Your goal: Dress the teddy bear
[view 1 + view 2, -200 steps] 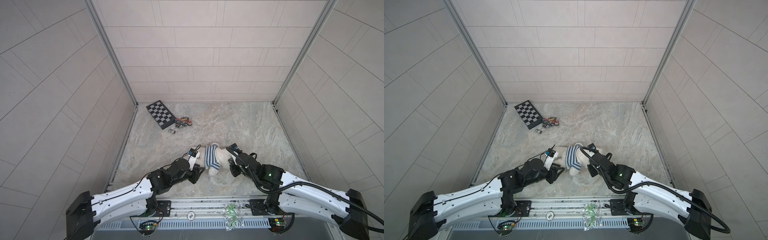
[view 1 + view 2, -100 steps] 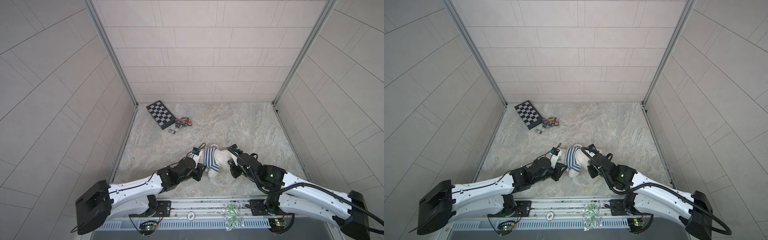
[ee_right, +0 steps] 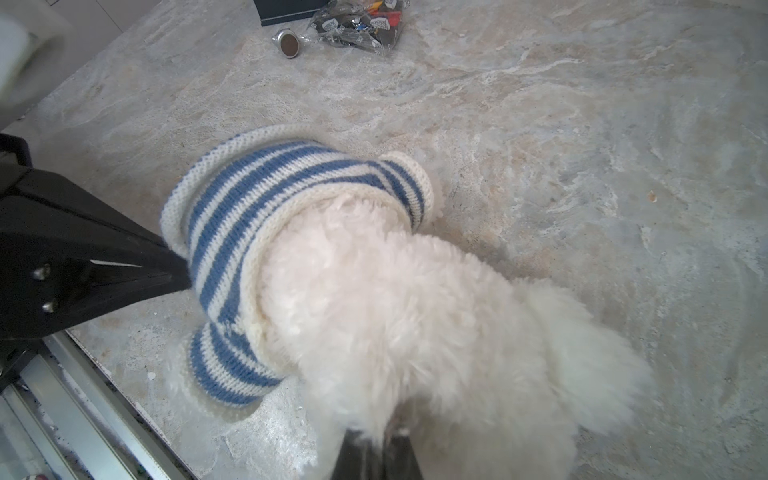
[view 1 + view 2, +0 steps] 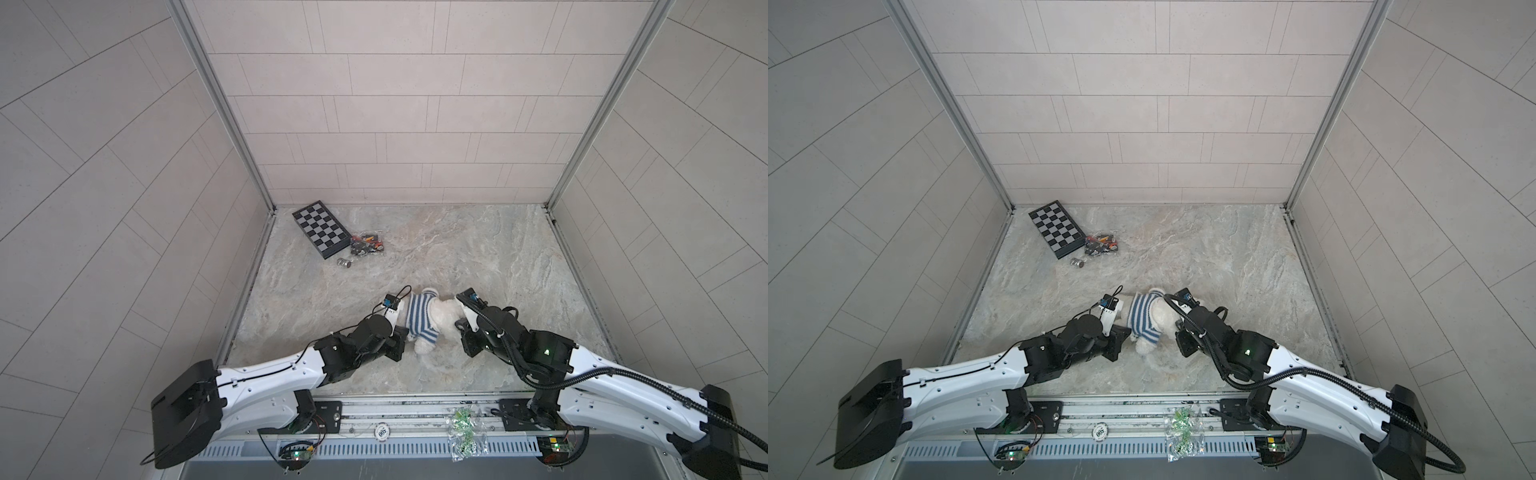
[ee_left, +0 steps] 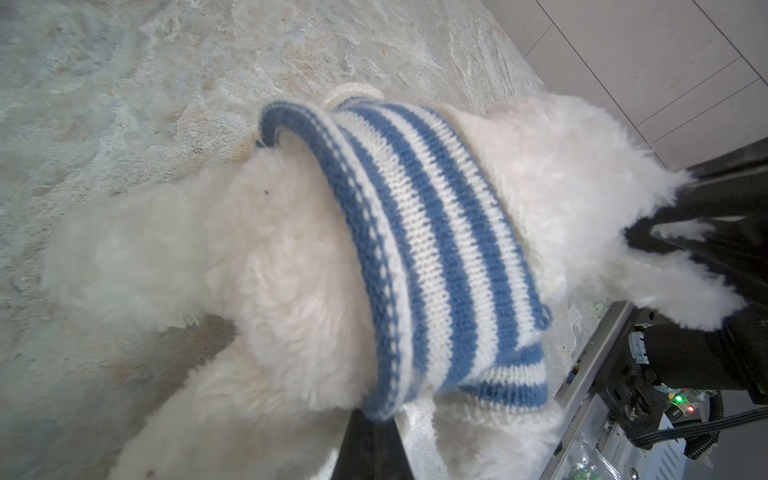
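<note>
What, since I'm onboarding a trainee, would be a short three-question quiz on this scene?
1. True or false: the shirt is around the bear's torso.
2. The right gripper is shut on: A the shirt, B the bear's fur?
3. Fill in: the chessboard lies in the far-___ corner of the table, as seen in a top view.

Key: 1 true; 2 B; 3 left.

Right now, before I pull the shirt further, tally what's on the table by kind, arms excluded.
teddy bear: 1
striped shirt: 1
chessboard: 1
clear bag of small pieces: 1
small metal cylinder: 1
Total: 5
</note>
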Robot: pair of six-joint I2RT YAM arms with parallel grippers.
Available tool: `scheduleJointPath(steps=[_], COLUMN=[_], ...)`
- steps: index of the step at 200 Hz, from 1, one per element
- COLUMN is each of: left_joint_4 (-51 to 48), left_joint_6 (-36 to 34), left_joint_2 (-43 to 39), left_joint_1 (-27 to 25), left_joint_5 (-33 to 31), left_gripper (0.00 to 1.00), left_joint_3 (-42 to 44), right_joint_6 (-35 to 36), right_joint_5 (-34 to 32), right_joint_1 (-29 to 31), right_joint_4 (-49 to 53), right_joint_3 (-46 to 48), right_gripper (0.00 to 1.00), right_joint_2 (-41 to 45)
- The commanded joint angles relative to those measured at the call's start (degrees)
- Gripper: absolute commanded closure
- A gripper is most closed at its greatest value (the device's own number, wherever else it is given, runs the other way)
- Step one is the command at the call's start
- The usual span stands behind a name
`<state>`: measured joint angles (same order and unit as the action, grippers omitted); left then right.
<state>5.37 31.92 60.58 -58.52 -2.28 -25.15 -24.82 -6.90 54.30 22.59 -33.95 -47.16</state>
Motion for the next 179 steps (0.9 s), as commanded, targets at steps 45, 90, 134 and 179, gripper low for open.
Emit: scheduleJointPath(steps=[45,90,134,179], left_joint_4=[-5.1,-4.9,-3.9,0.1], left_joint_6=[-0.7,-3.5,-4.1,-4.2], left_joint_2=[-3.3,-4.5,-6.2,-3.7], left_joint_1=[4.0,4.3,3.9,3.2], left_joint_5=[-2.5,-0.5,0.2,2.0], left_gripper=[1.0,1.0,0.95,0.93], left_joint_3=[0.8,0.3,0.6,-2.7], right_joint_6=[1.6,1.0,0.3,-0.7], right_joint_5=[2.2,3.0,2.7,3.3], right_joint_1=[-0.9,-1.7,-1.8,-3.0], right_joint_4=[2.3,1.0,-0.8,-3.1], right_joint_3=[-1.2,-1.2,-1.2,-0.6], right_gripper=[1.0,1.0,1.0,1.0], right_joint_2=[2.8,1.9,0.9,0.2])
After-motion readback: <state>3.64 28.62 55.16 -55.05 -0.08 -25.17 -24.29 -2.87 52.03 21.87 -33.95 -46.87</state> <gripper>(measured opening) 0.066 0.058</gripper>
